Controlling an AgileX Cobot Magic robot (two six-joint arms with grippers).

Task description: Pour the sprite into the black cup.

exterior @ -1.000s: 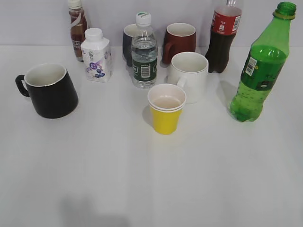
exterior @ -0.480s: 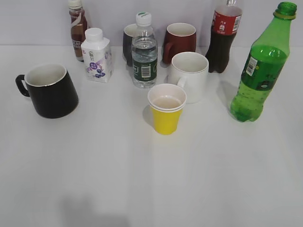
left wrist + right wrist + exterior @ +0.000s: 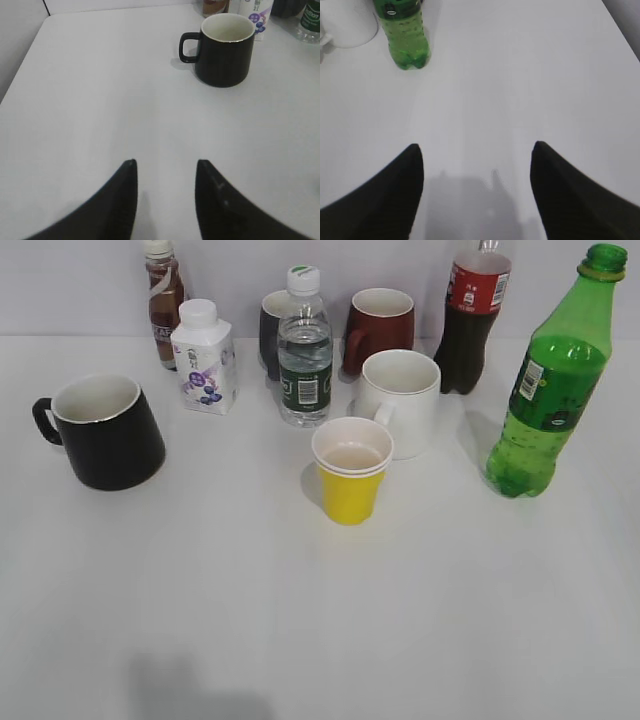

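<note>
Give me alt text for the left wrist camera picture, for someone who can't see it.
A black cup with a white inside stands upright and empty on a white table, its handle pointing left. The left gripper is open in the foreground, well short of it, holding nothing.

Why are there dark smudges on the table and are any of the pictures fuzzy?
Exterior view: a soft grey shadow lies on the table's near edge, and the sprite bottle looks sharp. Right wrist view: the right hand, open, is a blurred black shape above its own shadow. Left wrist view: the left hand is blurred too, while the black cup is clear.
</note>
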